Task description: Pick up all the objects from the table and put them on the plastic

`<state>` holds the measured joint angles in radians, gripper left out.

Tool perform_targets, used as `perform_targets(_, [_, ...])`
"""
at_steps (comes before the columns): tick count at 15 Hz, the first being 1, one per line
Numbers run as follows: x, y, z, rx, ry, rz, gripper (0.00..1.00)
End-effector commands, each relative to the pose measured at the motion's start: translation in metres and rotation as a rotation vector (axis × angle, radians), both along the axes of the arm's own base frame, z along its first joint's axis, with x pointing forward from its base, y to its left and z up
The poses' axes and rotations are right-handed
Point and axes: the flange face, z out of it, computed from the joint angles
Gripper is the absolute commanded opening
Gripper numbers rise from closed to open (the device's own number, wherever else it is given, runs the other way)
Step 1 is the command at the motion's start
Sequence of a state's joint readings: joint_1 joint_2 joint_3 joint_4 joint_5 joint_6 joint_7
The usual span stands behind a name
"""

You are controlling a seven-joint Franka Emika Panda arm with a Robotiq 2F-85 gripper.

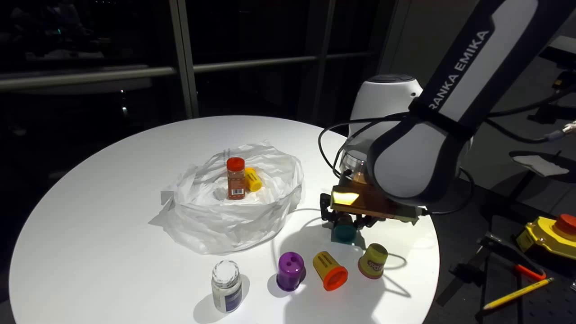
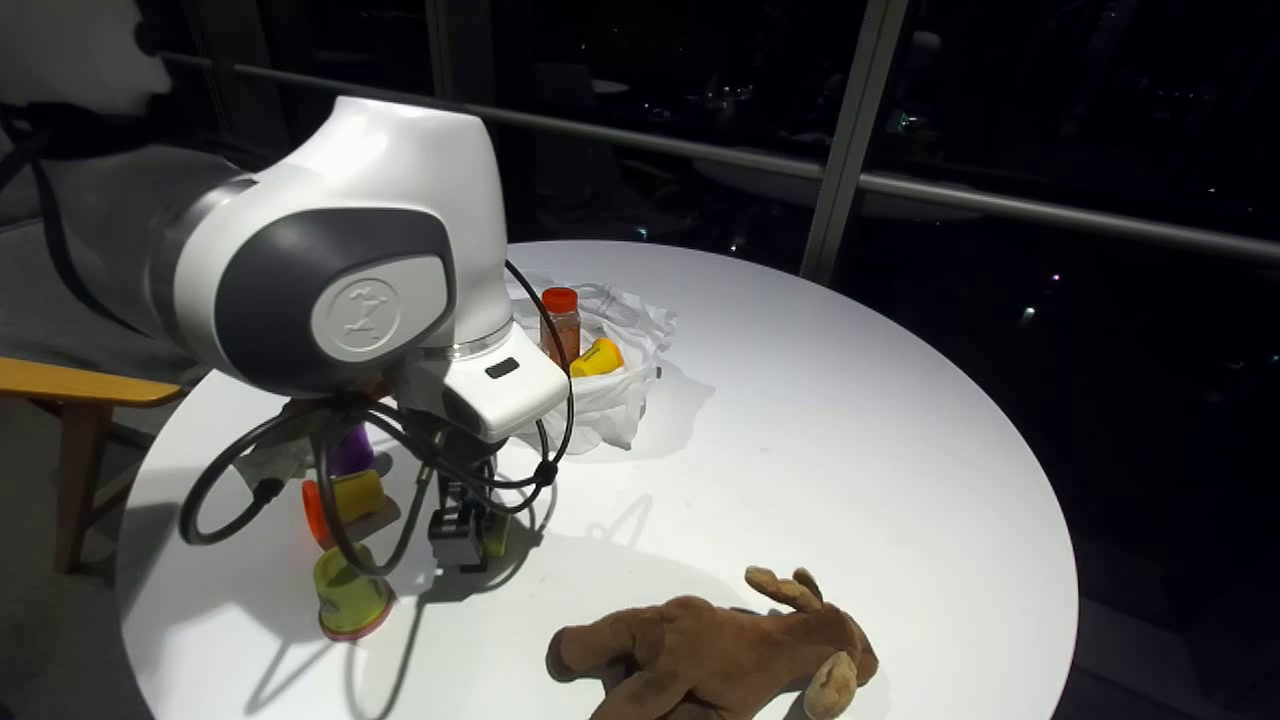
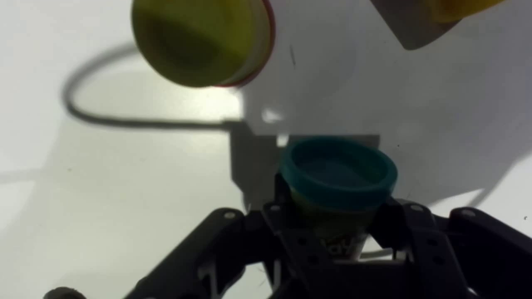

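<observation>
A Play-Doh tub with a teal lid point(image 1: 345, 233) lies on its side at table level, lid outward. My gripper point(image 3: 332, 216) has a finger against each side of this tub point(image 3: 343, 195), just behind the lid. The clear plastic bag point(image 1: 216, 227) lies spread on the table, with a red-capped spice bottle point(image 1: 236, 180) upright and a yellow tub point(image 1: 253, 181) tilted inside it. On the table are a purple tub point(image 1: 290, 271), a yellow tub with orange lid point(image 1: 328, 269) on its side, a yellow-green tub point(image 1: 373, 262) and a white bottle point(image 1: 226, 288).
A brown plush toy point(image 2: 715, 650) lies on the round white table point(image 2: 850, 450) in an exterior view. The yellow-green tub point(image 3: 195, 41) stands close to the gripper in the wrist view. Cables point(image 2: 380, 480) loop around the wrist.
</observation>
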<state>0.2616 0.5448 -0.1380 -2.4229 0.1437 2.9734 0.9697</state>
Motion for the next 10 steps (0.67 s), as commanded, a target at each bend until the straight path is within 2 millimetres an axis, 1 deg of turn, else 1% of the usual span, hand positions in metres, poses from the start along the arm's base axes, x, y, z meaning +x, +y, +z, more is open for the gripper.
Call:
perform_targets(1, [-0.007,0.016,0.018,-0.028,-0.069,-0.012,0.17])
perform_targets(4, [-0.005,0.042,0.042,-0.058,-0.111,-0.005,0.17])
perform_targets(6, [-0.001,0.064,0.064,-0.082,-0.143,0.006,0.17])
perform_targets(8, [0.009,0.085,0.090,-0.114,-0.182,0.022,0.17])
perform_targets(10, [0.026,0.101,0.120,-0.160,-0.240,0.026,0.17])
